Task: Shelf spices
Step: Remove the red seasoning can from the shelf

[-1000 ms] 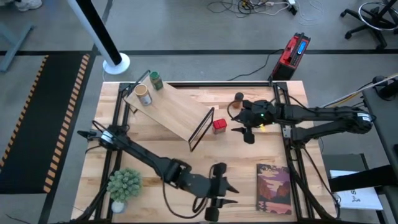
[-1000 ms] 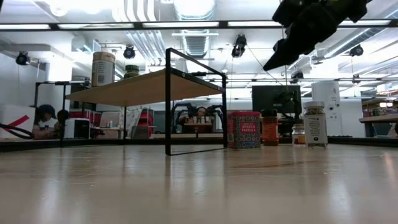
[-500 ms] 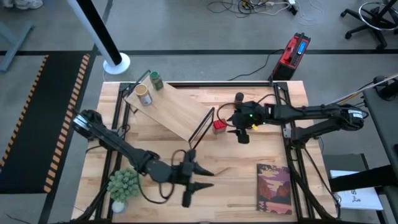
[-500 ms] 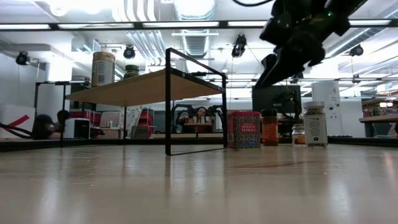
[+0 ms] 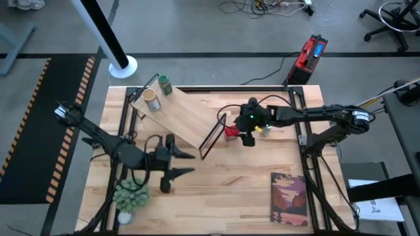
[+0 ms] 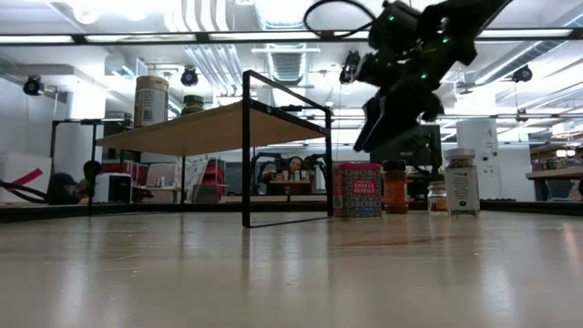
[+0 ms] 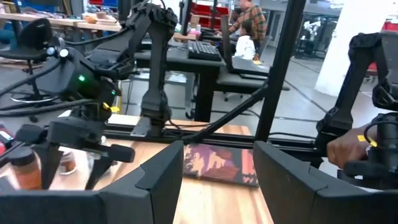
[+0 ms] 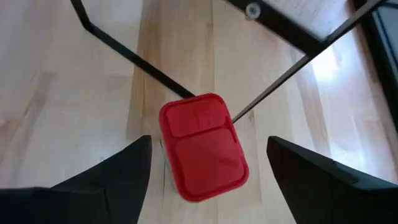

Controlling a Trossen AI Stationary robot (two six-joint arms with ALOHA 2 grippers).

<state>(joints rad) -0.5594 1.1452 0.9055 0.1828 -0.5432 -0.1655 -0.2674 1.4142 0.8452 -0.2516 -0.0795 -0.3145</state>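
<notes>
The red boxy tin [image 8: 204,146] stands on the table beside the shelf's black frame [image 5: 211,136]. My right gripper [image 8: 208,144] hovers above it, open, one finger on either side and clear of it; in the low view the right gripper [image 6: 381,118] is just above the tin [image 6: 357,189]. The tan-topped jar [image 5: 151,99] and the green-lidded jar [image 5: 164,85] stand on the far end of the shelf plank [image 5: 180,115]. The dark-lidded brown jar [image 6: 394,187], the white-lidded jar [image 6: 462,182] and a small jar [image 6: 437,196] stand right of the tin. My left gripper [image 5: 187,164] is open over the near-left table.
A green potted plant [image 5: 130,195] sits at the near-left corner, close to my left arm. A book [image 5: 289,198] lies on the near-right of the table. Bare tabletop [image 5: 236,177] lies between them. Black frame rails [image 5: 303,141] run along the table's sides.
My right gripper has moved toward the table's left and down, from right of the red tin to just above it. My left arm has swung from the near edge's middle toward the table's left side and away from the near edge. No spice container has moved.
</notes>
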